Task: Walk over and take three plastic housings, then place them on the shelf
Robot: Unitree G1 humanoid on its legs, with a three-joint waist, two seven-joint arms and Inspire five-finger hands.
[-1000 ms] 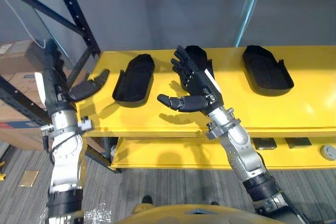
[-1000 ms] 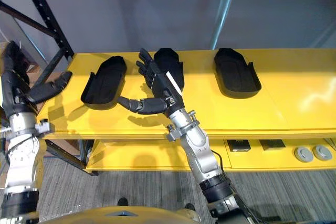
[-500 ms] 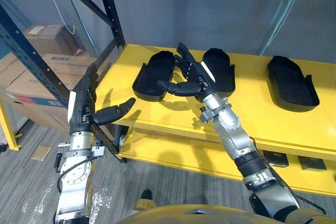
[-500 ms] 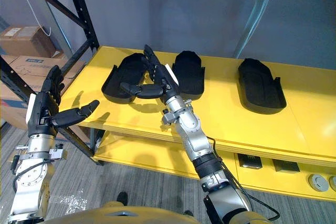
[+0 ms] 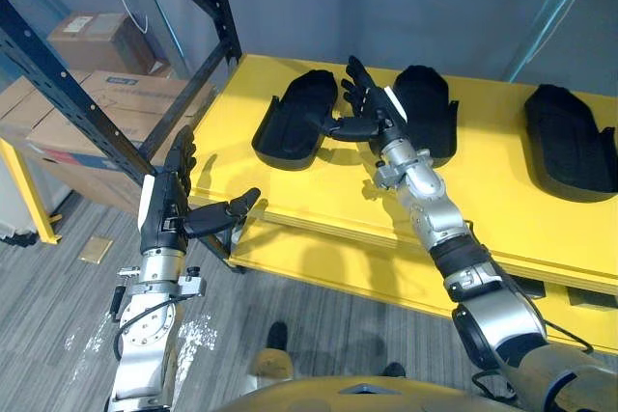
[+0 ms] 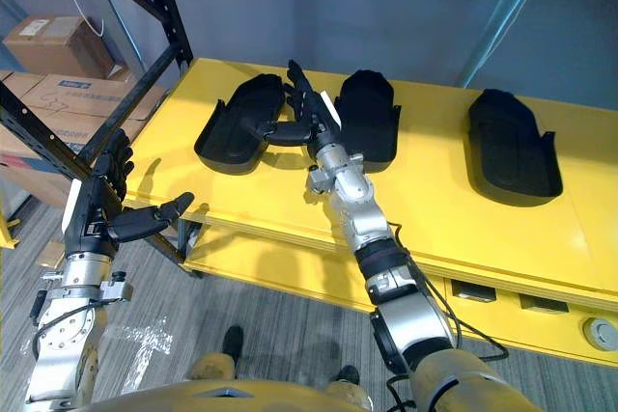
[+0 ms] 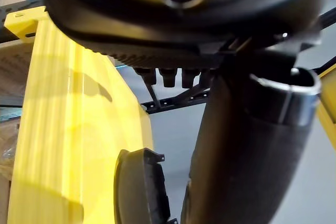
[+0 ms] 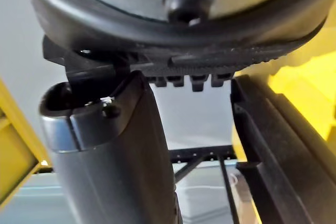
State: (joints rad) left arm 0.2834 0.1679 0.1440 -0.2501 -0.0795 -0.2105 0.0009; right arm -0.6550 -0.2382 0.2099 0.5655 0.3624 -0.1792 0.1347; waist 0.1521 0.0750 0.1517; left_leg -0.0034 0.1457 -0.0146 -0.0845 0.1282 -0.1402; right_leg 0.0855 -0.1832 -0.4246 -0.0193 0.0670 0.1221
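Observation:
Three black plastic housings lie in a row on the yellow shelf top (image 5: pixel 502 209): the left housing (image 5: pixel 294 130), the middle housing (image 5: pixel 425 123) and the right housing (image 5: pixel 570 142). My right hand (image 5: pixel 372 113) hovers open between the left and middle housings. Its fingers are straight, and its thumb (image 8: pixel 115 145) points at the left housing's near rim. It holds nothing. My left hand (image 5: pixel 174 209) is open and empty, off the shelf's front left corner and higher than the top. The left wrist view shows one housing (image 7: pixel 139 187) on the yellow top.
A black rack upright (image 5: pixel 217 7) with slanted braces stands at the shelf's left end. Cardboard boxes (image 5: pixel 87 113) are stacked behind it. A lower yellow level (image 6: pixel 290 267) sits under the top, with small dark parts (image 6: pixel 473 291) at its right. Grey floor (image 5: pixel 68 335) lies in front.
The camera has swung, shifting the whole picture. My right hand has moved from in front of the middle housing toward the left one. My left hand has dropped from the shelf's end to beside its front corner.

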